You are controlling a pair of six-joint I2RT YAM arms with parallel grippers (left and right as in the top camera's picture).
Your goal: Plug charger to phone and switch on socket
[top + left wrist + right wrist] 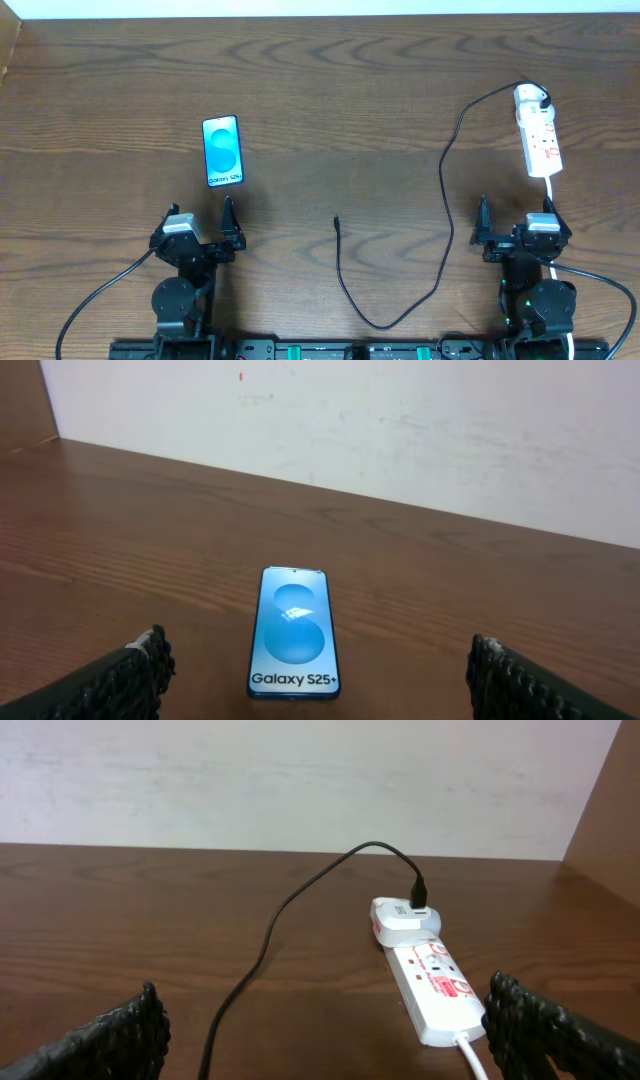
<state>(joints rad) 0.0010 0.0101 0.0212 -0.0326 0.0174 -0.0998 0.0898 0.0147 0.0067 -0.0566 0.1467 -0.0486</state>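
The phone (pixel 222 151) lies flat on the table at the left, blue screen up; it also shows in the left wrist view (pixel 293 631). My left gripper (pixel 203 226) is open and empty just in front of it (pixel 318 665). The white socket (pixel 538 131) lies at the far right, also seen in the right wrist view (pixel 430 976). The black charger cable (pixel 446 190) runs from a white adapter on the socket's far end down to a loose plug tip (pixel 336 219) mid-table; it shows in the right wrist view (pixel 270 935). My right gripper (pixel 515 226) is open and empty in front of the socket (pixel 325 1020).
The socket's white cord (pixel 551 195) runs back toward my right arm, also in the right wrist view (pixel 472 1055). A white wall stands past the table's far edge.
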